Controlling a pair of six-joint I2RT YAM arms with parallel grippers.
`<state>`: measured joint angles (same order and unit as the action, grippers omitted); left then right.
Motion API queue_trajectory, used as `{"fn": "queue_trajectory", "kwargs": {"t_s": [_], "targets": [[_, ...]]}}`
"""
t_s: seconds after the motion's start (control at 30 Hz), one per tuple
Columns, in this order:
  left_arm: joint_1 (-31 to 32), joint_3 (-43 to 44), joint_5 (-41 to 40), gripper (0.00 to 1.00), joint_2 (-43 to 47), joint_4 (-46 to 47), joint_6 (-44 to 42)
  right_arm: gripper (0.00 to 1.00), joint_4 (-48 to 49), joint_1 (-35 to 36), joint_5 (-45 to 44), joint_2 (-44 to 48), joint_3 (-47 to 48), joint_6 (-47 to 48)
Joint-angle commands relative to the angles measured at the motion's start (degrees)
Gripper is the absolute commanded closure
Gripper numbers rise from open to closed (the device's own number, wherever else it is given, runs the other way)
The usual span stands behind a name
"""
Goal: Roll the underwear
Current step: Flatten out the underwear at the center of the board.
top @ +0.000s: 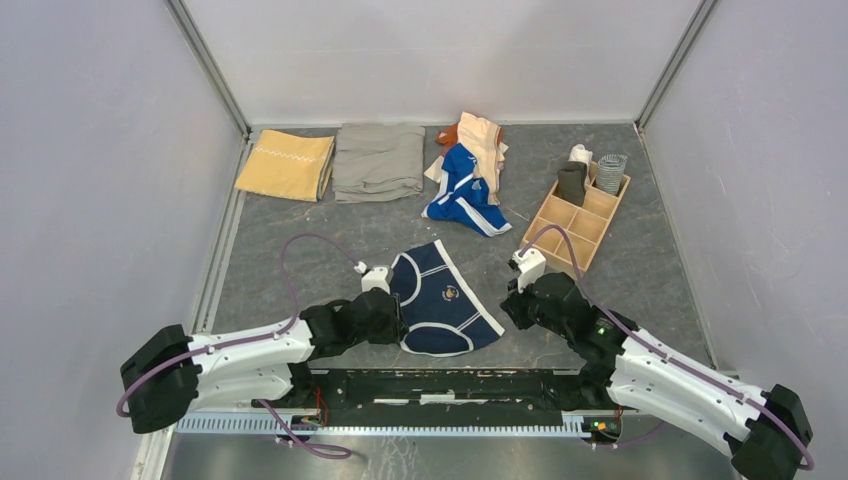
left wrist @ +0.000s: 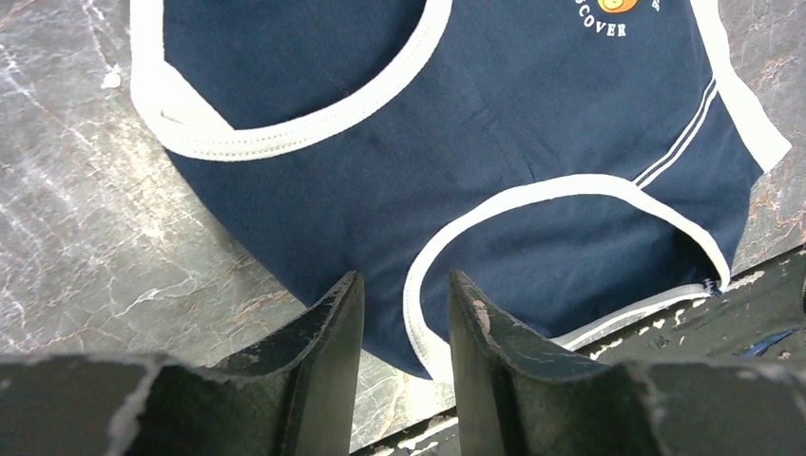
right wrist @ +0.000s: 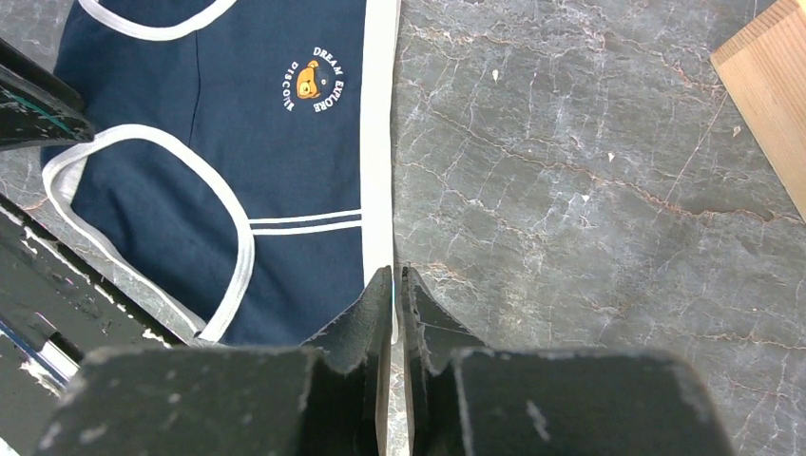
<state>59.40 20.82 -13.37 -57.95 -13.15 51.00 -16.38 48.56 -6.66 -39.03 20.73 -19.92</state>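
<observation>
- My left gripper (left wrist: pixel 404 285) has its black, scuffed jaws apart. They straddle the white-piped leg-hole edge of the navy briefs (left wrist: pixel 475 142), and cloth shows in the gap.
- My right gripper (right wrist: pixel 396 275) has its chipped jaws pressed nearly together, empty above the table beside the flat white waistband at the briefs' side.
- The briefs lie spread flat between my two arms, near the front edge. They are soft knit with a small orange badge (right wrist: pixel 309 85) ringed by lettering.
- Under them is the table (left wrist: pixel 95 237), grey and veined like marble.
- Beyond my right gripper is a pale wooden tray (top: pixel 585 215) of square compartments. A dark roll (top: pixel 572 183) and a striped grey roll (top: pixel 610 172) stand in its far end.
- At the back, a bright blue piece (top: pixel 465 195) and a peach piece (top: pixel 482 140) lie crumpled together.
- Left of them, a grey-khaki cloth (top: pixel 380 160) and a mustard-yellow cloth (top: pixel 287 165) lie folded square.
</observation>
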Motion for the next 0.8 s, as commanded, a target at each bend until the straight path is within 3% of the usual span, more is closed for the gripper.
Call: {"fn": "queue_trajectory", "kwargs": {"t_s": [0.0, 0.27, 0.37, 0.53, 0.77], "targets": [[0.06, 1.94, -3.67, 0.53, 2.89, -2.59, 2.34, 0.88, 3.25, 0.15, 0.54, -0.79, -0.59, -0.32], [-2.63, 7.41, -9.35, 0.48, 2.42, -4.74, -0.55, 0.88, 9.33, 0.15, 6.36, -4.44, 0.68, 1.74], [-2.96, 8.39, -11.06, 0.44, 3.93, -5.92, -1.21, 0.88, 13.27, 0.12, 10.51, -12.42, 4.34, 3.41], [-3.22, 8.53, -13.94, 0.23, 8.62, -8.33, -0.59, 0.90, 20.11, 0.21, 11.27, -27.26, 12.51, 6.23], [-3.39, 6.60, -14.09, 0.20, 14.13, -9.99, 0.16, 0.94, 23.36, 0.12, 9.32, -45.02, 24.58, 9.57]]}}
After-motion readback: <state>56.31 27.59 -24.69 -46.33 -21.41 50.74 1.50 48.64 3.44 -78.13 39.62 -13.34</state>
